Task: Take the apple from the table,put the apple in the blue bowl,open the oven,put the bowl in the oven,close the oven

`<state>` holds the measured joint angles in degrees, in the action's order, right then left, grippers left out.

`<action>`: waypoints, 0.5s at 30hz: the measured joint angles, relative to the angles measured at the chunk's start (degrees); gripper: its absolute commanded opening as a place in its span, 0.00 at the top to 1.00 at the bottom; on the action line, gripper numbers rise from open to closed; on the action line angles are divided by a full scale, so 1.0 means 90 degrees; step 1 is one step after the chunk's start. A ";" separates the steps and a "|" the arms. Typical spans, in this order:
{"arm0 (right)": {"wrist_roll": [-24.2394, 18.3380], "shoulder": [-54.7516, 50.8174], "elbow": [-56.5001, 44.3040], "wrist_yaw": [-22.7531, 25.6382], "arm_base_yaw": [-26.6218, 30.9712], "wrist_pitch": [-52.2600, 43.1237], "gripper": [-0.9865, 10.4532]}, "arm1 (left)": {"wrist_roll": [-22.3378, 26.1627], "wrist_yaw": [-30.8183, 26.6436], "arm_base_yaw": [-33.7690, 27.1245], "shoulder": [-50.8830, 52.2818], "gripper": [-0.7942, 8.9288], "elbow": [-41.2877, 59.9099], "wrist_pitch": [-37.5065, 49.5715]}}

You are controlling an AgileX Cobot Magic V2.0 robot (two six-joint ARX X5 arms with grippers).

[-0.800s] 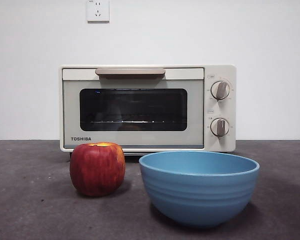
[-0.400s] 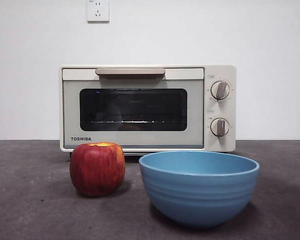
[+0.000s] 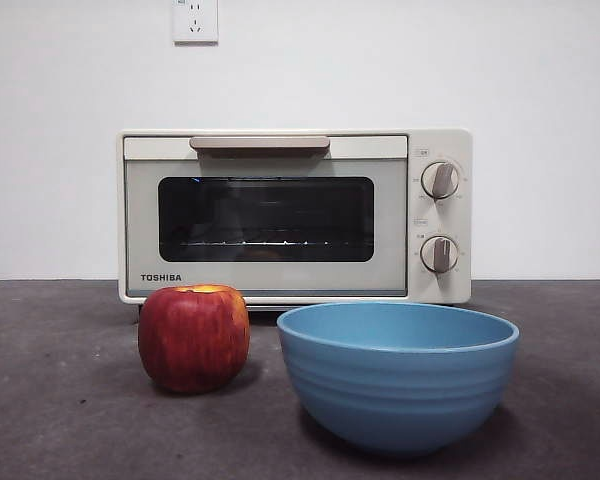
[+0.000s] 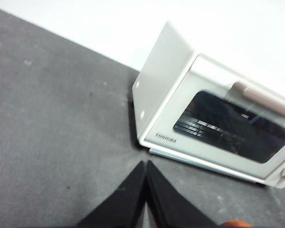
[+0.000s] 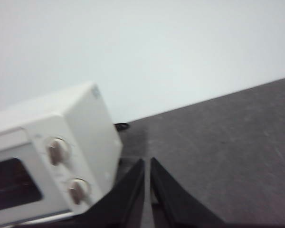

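Observation:
A red apple [image 3: 194, 338] with a yellow-orange top rests on the dark grey table [image 3: 60, 400], left of the wide blue bowl [image 3: 397, 374], which is empty. Behind both stands the cream Toshiba oven [image 3: 294, 215] with its door closed. No arm shows in the front view. My left gripper [image 4: 146, 167] is shut, hovering over bare table off the oven's [image 4: 213, 118] left front corner; an orange sliver of the apple [image 4: 232, 223] peeks at that picture's edge. My right gripper [image 5: 147, 166] is shut too, held off the oven's [image 5: 52, 152] knob side.
A wall socket [image 3: 196, 20] sits on the white wall above the oven. Two grey knobs [image 3: 440, 180] are on the oven's right panel, and a beige bar handle [image 3: 260, 144] runs along the door's top.

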<state>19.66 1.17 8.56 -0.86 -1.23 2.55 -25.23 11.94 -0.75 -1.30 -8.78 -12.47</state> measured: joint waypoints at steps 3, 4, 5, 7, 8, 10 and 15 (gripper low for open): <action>0.0044 0.0318 0.0459 -0.0304 0.0000 0.0250 0.91 | -0.0005 0.0087 0.0000 -0.0284 0.91 -0.0376 -0.0376; 0.0046 0.0454 0.0610 -0.0403 0.0000 0.0355 0.91 | -0.0002 0.0192 0.0000 -0.0396 0.91 -0.0478 -0.0464; 0.0046 0.0641 0.0789 -0.0532 0.0000 0.0464 0.91 | 0.0005 0.0299 0.0000 -0.0551 0.91 -0.0624 -0.0568; 0.0039 0.1035 0.1146 -0.0816 0.0000 0.0702 0.91 | 0.0056 0.0597 0.0000 -0.0860 0.91 -0.0916 -0.0680; 0.0034 0.1307 0.1367 -0.1020 0.0000 0.0838 0.91 | 0.0092 0.0753 0.0000 -0.1078 0.91 -0.1141 -0.0780; -0.0017 0.1724 0.1707 -0.1377 -0.0002 0.1083 0.91 | 0.0214 0.0974 0.0000 -0.1421 0.91 -0.1503 -0.0950; -0.0481 0.2960 0.2703 -0.2603 -0.0189 0.1926 0.91 | 0.0760 0.1520 0.0002 -0.2467 0.91 -0.2484 -0.1795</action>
<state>15.33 27.81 32.88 -24.29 -2.94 19.88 -18.39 25.63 -0.73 -23.51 -31.14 -28.62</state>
